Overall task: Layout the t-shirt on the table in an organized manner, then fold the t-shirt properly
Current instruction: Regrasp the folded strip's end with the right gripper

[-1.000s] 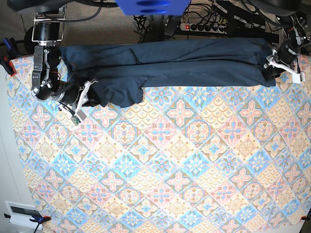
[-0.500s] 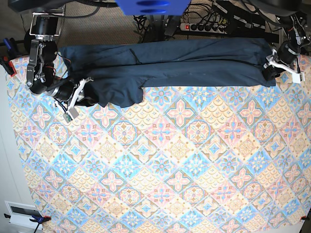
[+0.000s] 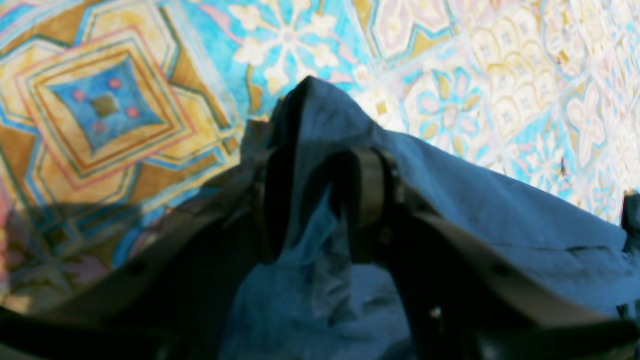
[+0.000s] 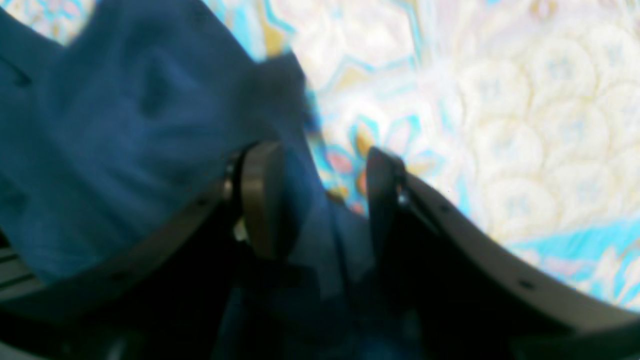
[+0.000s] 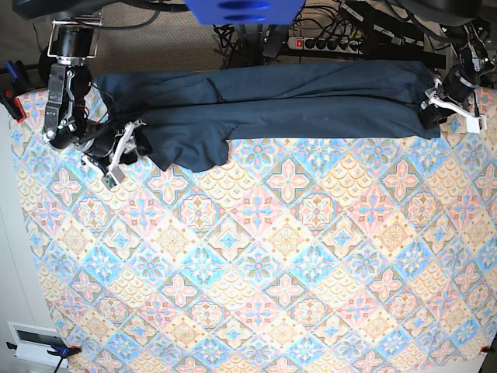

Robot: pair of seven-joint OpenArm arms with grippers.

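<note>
The dark navy t-shirt [image 5: 295,101] lies in a long folded band along the far edge of the patterned table [image 5: 272,256]. At the band's right end, my left gripper [image 5: 432,109] is shut on a raised fold of the t-shirt [image 3: 475,200]. In the left wrist view the fabric is pinched between the left gripper [image 3: 320,165] fingers. At the band's left end, my right gripper [image 5: 132,144] stands open. In the right wrist view its fingers [image 4: 260,195] are wide apart, and the edge of the t-shirt [image 4: 125,125] lies loose between them on the table [image 4: 500,100].
A power strip with tangled cables [image 5: 334,40] lies on the floor beyond the far edge. A blue part [image 5: 245,9] hangs at the top centre. Clamps [image 5: 12,101] grip the cloth at the left edge. A white box [image 5: 35,338] sits at the bottom left.
My right gripper has opened and let go of the shirt's left end while moving left and toward the far edge. The left gripper and its end of the shirt have stayed put.
</note>
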